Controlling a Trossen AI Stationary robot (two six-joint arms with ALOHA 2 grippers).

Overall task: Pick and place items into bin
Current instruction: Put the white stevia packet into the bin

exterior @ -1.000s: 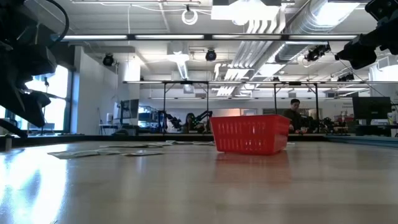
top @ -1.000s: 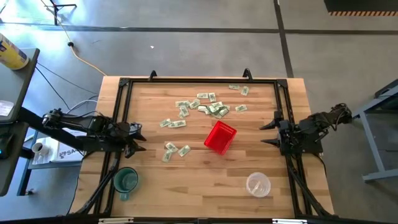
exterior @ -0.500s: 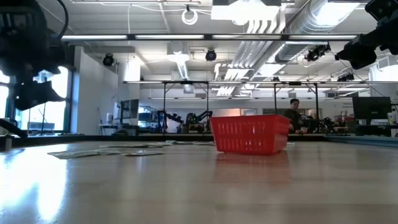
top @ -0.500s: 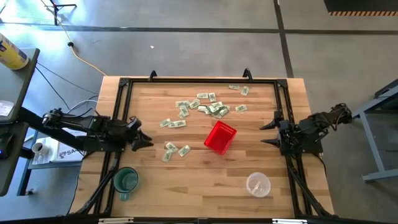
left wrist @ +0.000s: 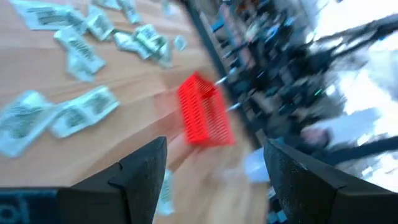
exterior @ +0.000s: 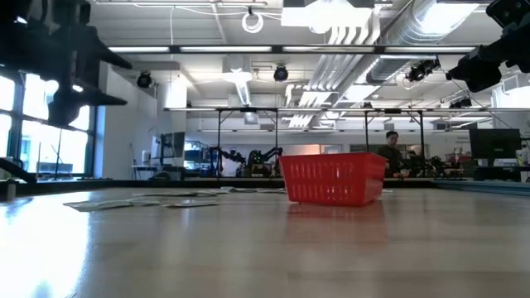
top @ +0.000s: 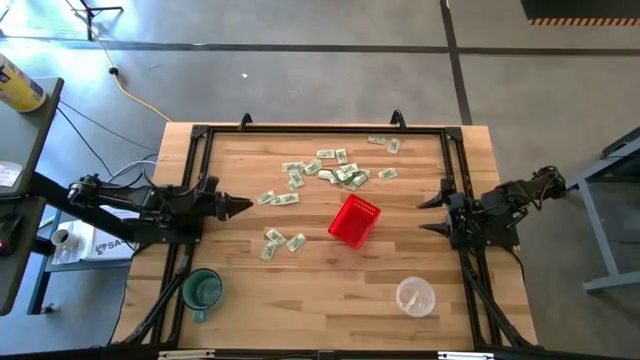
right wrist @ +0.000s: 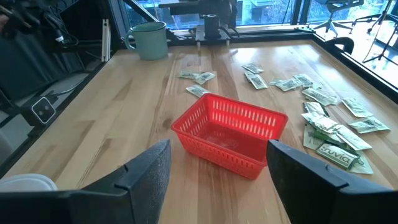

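Left wrist view is motion-blurred: red basket (left wrist: pixel 204 112) ahead of the left pincer (top: pixel 236 206), fingers spread, empty, paper slips (top: pixel 277 198) just past its tips. Right pincer (top: pixel 432 215) open at the bench (top: pixel 330 285) edge, basket well ahead, bare wood between.

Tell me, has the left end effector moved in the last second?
Yes. The left end effector has moved toward the table's far edge, up beside the slips.

Pale wooden plank desk (top: pixel 330 290) showing a smooth satin sheen; small red plastic mesh basket (right wrist: pixel 229 132) glossy; crumpled green-and-white paper slips (right wrist: pixel 336 134) matt.
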